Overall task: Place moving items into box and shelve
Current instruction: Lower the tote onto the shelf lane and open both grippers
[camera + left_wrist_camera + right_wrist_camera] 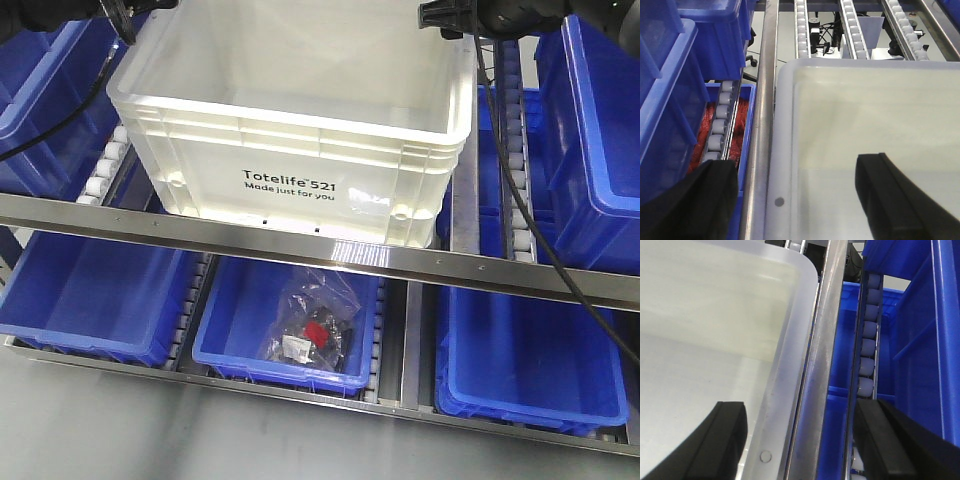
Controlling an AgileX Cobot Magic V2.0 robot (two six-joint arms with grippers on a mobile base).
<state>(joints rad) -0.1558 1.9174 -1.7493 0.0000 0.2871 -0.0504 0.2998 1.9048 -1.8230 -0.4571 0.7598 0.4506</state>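
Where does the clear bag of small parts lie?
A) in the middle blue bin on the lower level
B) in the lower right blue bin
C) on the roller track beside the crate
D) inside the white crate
A: the front view shows the clear bag lying in the middle blue bin below the white crate.

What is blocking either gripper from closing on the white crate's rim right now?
Nothing visible. The left gripper straddles the crate's left rim, one finger inside and one outside; the right gripper straddles the right rim. Both are open, with only rim and rack rail between the fingers.
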